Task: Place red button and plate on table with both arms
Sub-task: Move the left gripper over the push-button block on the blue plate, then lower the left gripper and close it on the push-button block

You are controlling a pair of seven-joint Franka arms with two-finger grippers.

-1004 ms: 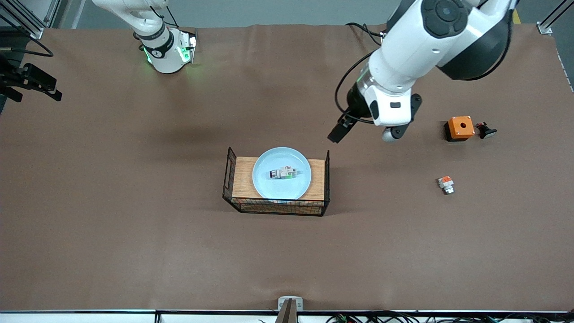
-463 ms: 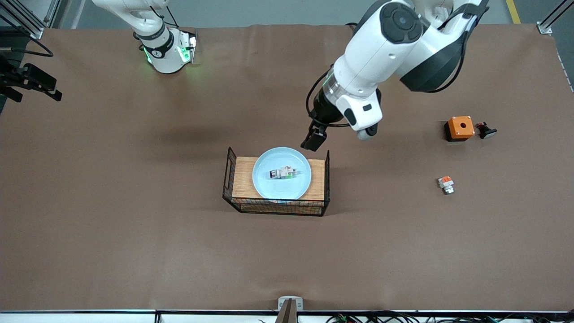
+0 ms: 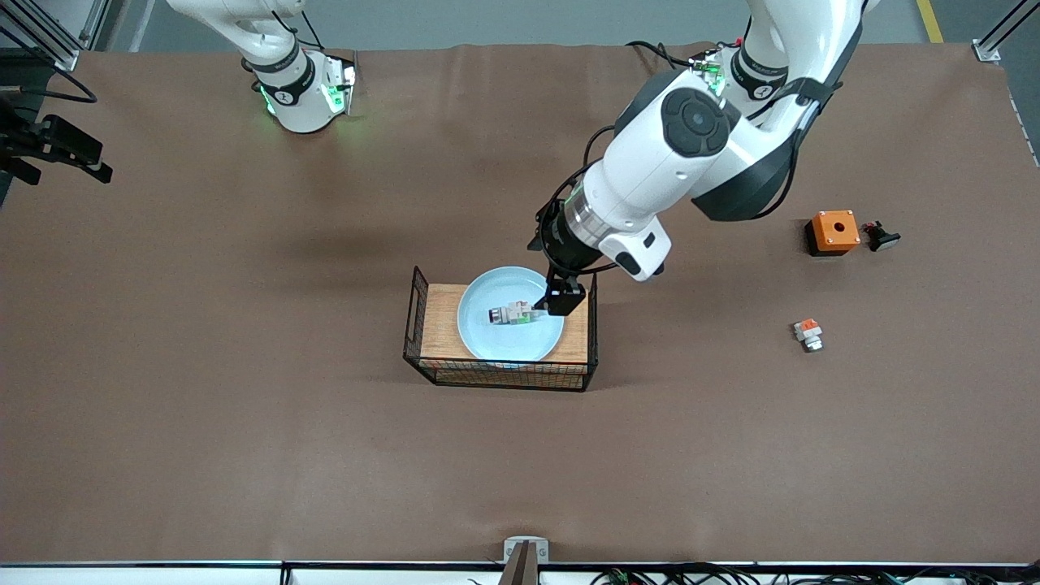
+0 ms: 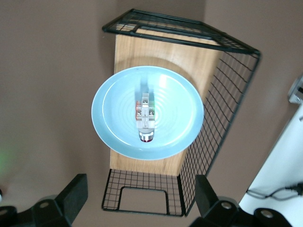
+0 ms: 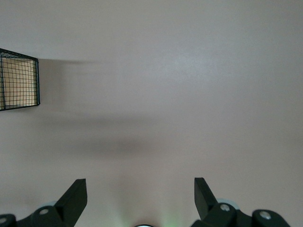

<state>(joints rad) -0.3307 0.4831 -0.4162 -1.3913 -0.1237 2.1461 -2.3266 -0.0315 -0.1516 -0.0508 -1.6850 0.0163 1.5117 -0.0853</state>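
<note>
Left wrist view shows my left claw (image 4: 137, 208) wide over the small whitish-grey red button (image 4: 145, 113); a skewed pinch may skid it across the round pale-blue plate (image 4: 113, 123).

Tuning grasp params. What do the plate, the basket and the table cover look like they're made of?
Plate: pale blue, smooth with faint concentric rings and a soft sheen; probably glazed ceramic or hard plastic.
Basket: thin black wire mesh, likely coated metal, with a top showing wood grain; wood or laminate.
Table cover: plain brown matte sheet, slightly wrinkled; paper or fabric-like, can't tell which.
</note>
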